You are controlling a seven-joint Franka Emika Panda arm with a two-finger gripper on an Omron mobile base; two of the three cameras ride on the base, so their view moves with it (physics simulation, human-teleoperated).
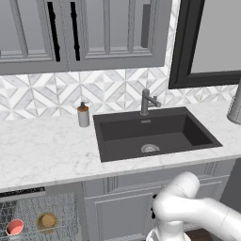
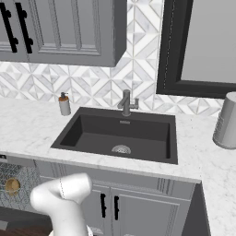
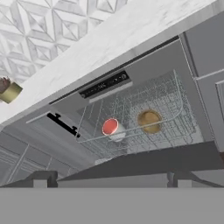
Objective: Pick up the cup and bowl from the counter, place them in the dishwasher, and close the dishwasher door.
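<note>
Hand view is showing the cup point(image 3: 112, 128) and the bowl point(image 3: 149, 121) sitting side by side in the dishwasher point(image 3: 131, 118) rack, off the counter point(image 3: 100, 48). The gripper point(image 3: 109, 180) is hanging with its fingers wide apart, holding nothing. The door point(image 3: 144, 168), stiff and probably heavy, is lying open; pushing up under its edge looks best.
</note>
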